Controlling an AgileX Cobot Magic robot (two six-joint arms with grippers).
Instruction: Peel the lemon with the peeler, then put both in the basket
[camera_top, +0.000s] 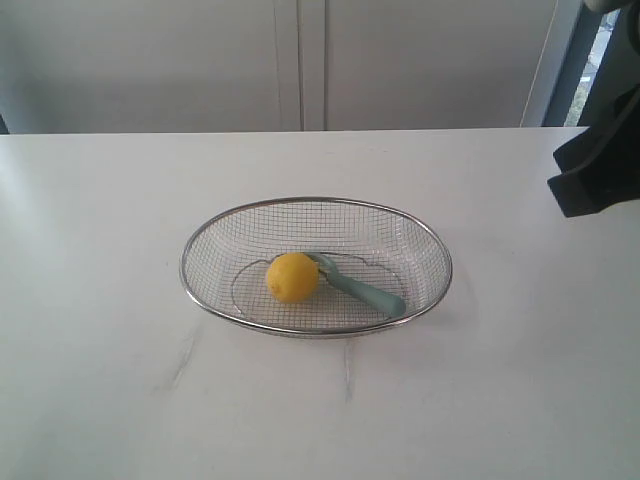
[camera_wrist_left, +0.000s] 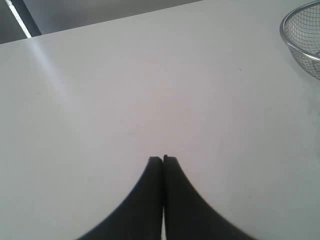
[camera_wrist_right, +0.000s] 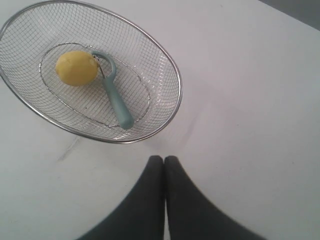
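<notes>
Judging the placing as done, with the lemon (camera_wrist_right: 76, 67) and the peeler (camera_wrist_right: 116, 100) touching inside the basket (camera_wrist_right: 178, 95) ahead of the shut, empty right gripper (camera_wrist_right: 163, 159) and the left gripper (camera_wrist_left: 163, 159) closed on nothing too, lift both arms away slowly, clear of the rim.

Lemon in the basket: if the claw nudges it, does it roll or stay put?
Probably rolls: the lemon is rounded and smooth-skinned, on the flat mesh floor of the basket. The peeler head seems to lie against one side, likely blocking a roll that way. Elsewhere the sloped wall should catch it.
</notes>
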